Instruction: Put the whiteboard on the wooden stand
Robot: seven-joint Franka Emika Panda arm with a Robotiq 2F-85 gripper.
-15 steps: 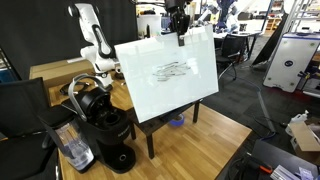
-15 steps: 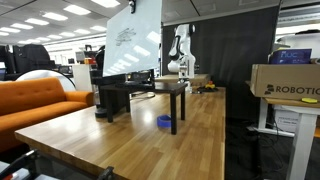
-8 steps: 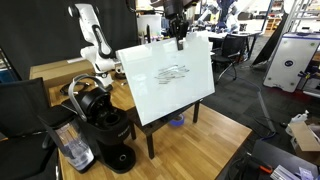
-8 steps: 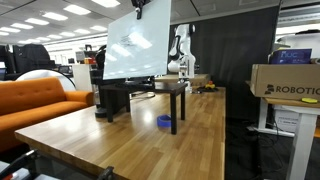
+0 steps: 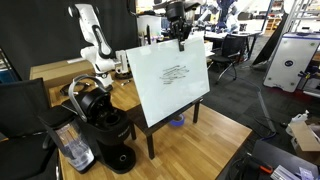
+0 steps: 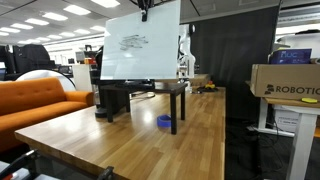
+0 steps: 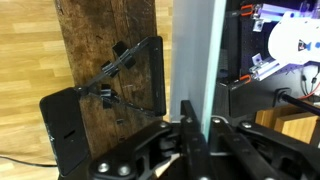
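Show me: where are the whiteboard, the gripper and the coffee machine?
whiteboard [image 5: 170,85]: in an exterior view, middle of its white face.
gripper [image 5: 182,38]: in an exterior view, fingertips at the board's top edge.
coffee machine [image 5: 106,128]: in an exterior view, its black body.

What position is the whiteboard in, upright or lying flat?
Upright, leaning slightly: the whiteboard hangs on edge from the gripper pinching its top edge. Whether its bottom rests on anything, cannot tell.
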